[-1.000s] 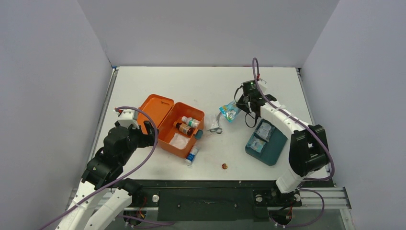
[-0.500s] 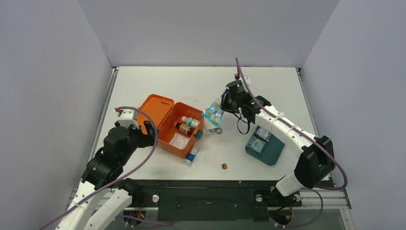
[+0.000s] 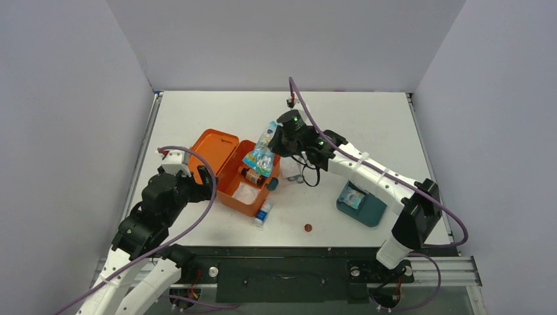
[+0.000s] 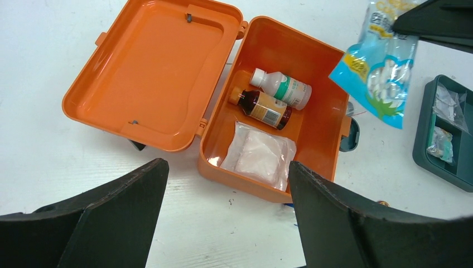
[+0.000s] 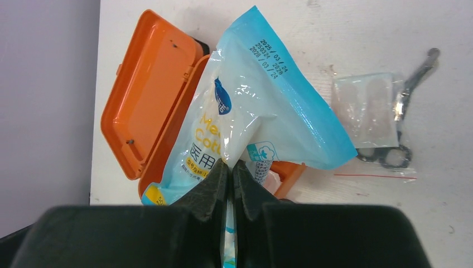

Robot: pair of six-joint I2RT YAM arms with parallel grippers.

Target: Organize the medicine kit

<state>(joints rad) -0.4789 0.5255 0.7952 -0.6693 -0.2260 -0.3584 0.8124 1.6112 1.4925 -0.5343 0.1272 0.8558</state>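
The medicine kit [image 3: 226, 154] [image 4: 290, 53] [image 5: 148, 89] is an orange box lying open left of centre, its lid flat to the left. Inside it are a white bottle [image 4: 281, 87], a brown bottle [image 4: 262, 108] and a clear pouch [image 4: 259, 156]. My right gripper [image 3: 274, 141] [image 5: 230, 164] is shut on a blue cotton bag [image 3: 261, 154] [image 4: 379, 61] [image 5: 262, 111], which hangs over the kit's right side. My left gripper [image 3: 207, 180] [image 4: 227, 164] stands open at the kit's near left, holding nothing.
A teal divided tray [image 3: 374, 203] [image 4: 426, 131] with small packets sits at the right. Packaged scissors [image 3: 295, 176] [image 5: 401, 111] lie just right of the kit. A small blue-and-white bottle [image 3: 263, 213] rests at the kit's near corner, and a small brown round thing [image 3: 307, 228] lies nearer the front.
My right arm has carried the blue cotton bag leftwards, from beside the teal tray to over the kit. The left arm has not moved.
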